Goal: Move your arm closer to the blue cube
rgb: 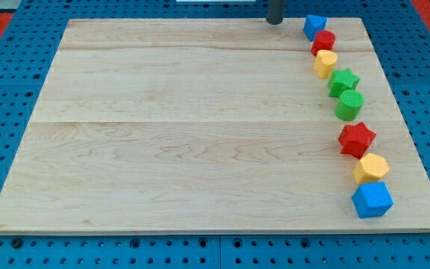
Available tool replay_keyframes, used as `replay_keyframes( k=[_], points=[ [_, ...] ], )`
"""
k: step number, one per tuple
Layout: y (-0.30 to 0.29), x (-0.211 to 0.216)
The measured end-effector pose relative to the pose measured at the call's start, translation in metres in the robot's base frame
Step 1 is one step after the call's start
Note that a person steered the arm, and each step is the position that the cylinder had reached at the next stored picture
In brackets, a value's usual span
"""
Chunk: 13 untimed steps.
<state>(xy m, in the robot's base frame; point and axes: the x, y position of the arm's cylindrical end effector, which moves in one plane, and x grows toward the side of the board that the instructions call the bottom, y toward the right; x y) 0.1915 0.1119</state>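
Note:
My tip (275, 22) touches the board at the view's top edge, right of centre. Two blue blocks show. A blue cube (372, 199) sits at the view's bottom right, far below my tip. A smaller blue block (314, 26), whose shape is unclear, sits just to the right of my tip with a small gap between them. Both lie on the wooden board (185, 127).
A curved line of blocks runs down the board's right side between the two blue ones: a red block (323, 42), a yellow block (325, 64), a green star (343, 81), a green cylinder (349, 105), a red star (357, 139) and a yellow hexagon (371, 169).

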Motion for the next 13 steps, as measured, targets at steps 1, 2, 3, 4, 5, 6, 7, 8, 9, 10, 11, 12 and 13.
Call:
replay_keyframes(
  k=[1, 2, 3, 4, 5, 6, 7, 8, 9, 10, 11, 12, 13],
  points=[
    [0.015, 0.001],
    [0.031, 0.0],
    [0.002, 0.001],
    [-0.042, 0.063],
    [-0.062, 0.149],
    [-0.062, 0.234],
    [-0.055, 0.327],
    [-0.028, 0.42],
    [-0.011, 0.427],
    [0.016, 0.427],
    [0.015, 0.426],
    [0.015, 0.427],
    [0.034, 0.427]
  ],
)
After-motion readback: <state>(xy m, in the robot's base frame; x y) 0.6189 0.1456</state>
